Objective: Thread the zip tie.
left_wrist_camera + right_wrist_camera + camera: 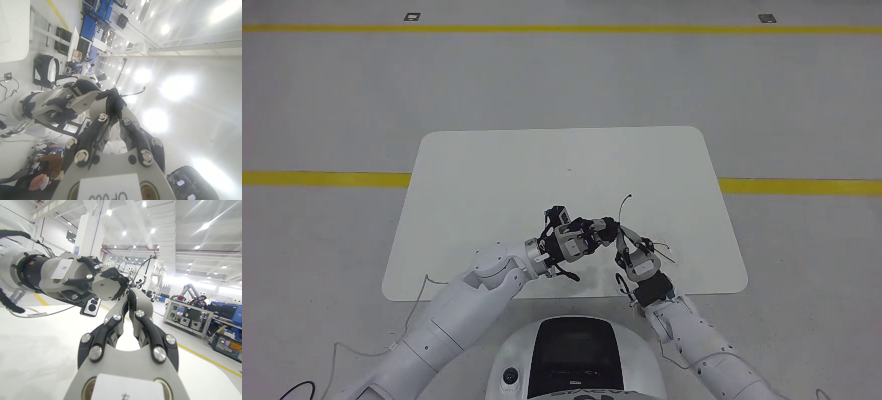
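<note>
1. Top view
   - Both arms meet at the lower centre of the frame, above the near edge of the white desk [492,200].
   - The left hand [594,236] enters from the lower left and the right hand [622,248] from the lower right. Their tips are touching or just beside each other.
   - The black zip tie [624,208] rises from that meeting point as a thin curve toward the far side of the desk, clear of the desk.
   - Holding it in the air probably leaves both ends free to be aligned.

2. Left wrist view
   - The left hand [113,100] is narrow, with its fingers closed on the zip tie [135,92] at the frame centre.
   - One end of the tie projects to the right of centre.
   - A thin black strip runs down along one finger toward the lower centre. It is probably the rest of the same tie.
   - The right hand [97,95] comes in from the left, and its tips touch the same spot.

3. Right wrist view
   - The right hand [129,298] is narrow, with its pads pressed together at the frame centre and the zip tie [149,260] pinched at their tips.
   - The tie arcs toward the upper right of centre.
   - The left hand [121,283] reaches in from the upper left, with its tips just beside the right hand's.
   - Gripping this close together probably shortens the free span, so the strap flexes less during insertion.
   - Whether the tip has entered the head cannot be determined.
</note>
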`<state>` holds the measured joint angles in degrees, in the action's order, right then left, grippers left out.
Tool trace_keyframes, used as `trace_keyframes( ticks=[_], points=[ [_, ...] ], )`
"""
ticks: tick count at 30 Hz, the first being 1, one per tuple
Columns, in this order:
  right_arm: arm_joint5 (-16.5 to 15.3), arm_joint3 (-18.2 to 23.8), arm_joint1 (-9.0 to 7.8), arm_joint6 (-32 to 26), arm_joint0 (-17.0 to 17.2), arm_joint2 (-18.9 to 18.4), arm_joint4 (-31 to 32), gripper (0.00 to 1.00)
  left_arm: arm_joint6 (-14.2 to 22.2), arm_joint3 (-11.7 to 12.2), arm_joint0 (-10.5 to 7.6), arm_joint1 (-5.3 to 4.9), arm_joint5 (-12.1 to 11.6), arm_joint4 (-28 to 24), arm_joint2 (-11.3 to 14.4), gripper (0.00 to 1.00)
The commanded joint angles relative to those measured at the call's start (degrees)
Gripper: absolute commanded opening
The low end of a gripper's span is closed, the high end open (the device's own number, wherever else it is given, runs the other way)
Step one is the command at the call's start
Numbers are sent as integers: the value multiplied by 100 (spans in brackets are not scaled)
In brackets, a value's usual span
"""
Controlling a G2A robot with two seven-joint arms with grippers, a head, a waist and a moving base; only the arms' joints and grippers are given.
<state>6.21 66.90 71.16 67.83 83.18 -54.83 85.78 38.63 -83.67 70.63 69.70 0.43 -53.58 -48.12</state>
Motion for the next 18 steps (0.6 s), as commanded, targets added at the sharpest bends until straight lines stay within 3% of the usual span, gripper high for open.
trace_keyframes(
  ticks=[1, 18],
  points=[
    [-5, -8, 5, 4, 5, -13, 13, 0, 0, 0, 0, 0, 0, 0, 0, 0],
    [-65, -35, 52, -2, 57, -135, 107, 0, 0, 0, 0, 0, 0, 0, 0, 0]
  ],
)
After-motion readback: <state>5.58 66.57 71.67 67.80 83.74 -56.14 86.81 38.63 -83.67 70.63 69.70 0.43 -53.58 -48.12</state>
